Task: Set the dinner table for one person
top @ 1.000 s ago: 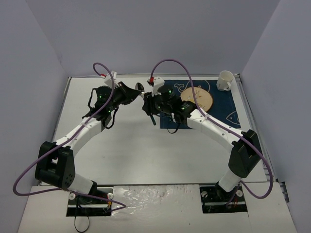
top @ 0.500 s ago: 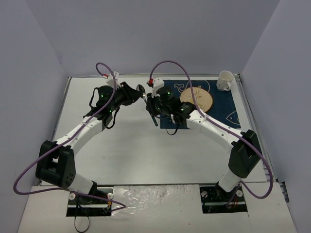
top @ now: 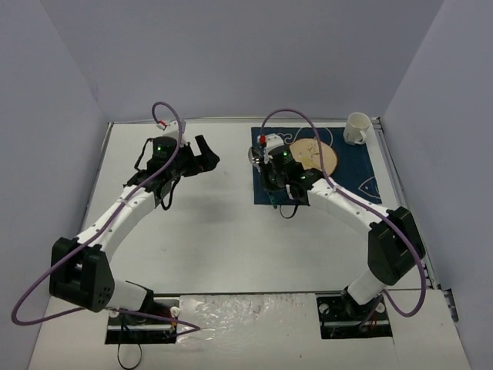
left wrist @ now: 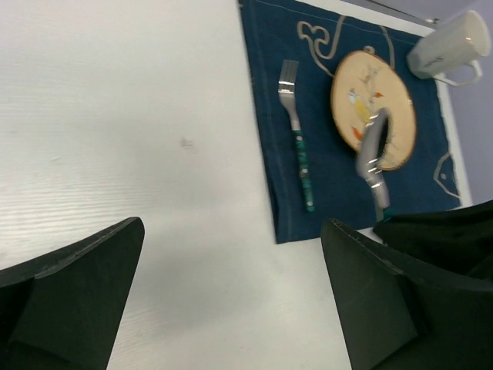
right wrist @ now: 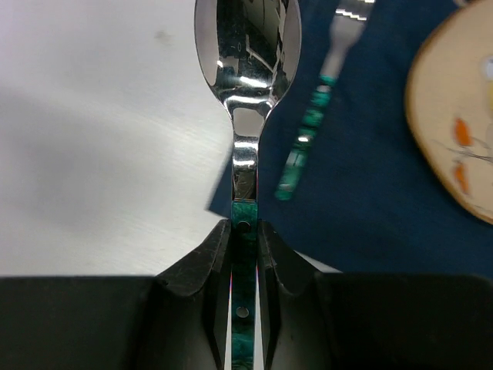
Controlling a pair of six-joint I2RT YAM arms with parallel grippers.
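My right gripper [right wrist: 245, 227] is shut on the green handle of a steel spoon [right wrist: 246, 46], held above the left edge of the navy placemat [right wrist: 370, 193]. In the top view the spoon [top: 253, 155] hangs just ahead of that gripper [top: 262, 163]. A green-handled fork [left wrist: 296, 131] lies on the placemat, left of the round tan plate [left wrist: 372, 104]. My left gripper [left wrist: 231, 231] is open with nothing in it, over the bare white dinner table [left wrist: 115, 116]. In the top view the left gripper [top: 204, 154] sits well left of the mat.
A white mug [top: 357, 127] stands at the back right corner, beside the placemat [top: 354, 173]. The plate [top: 320, 158] lies near the mat's middle. Grey walls close in the table [top: 208, 231] on three sides.
The left gripper opened, let go of the spoon and drew back to the left. The right gripper shut on the spoon's handle and carried it right, to the placemat's edge.
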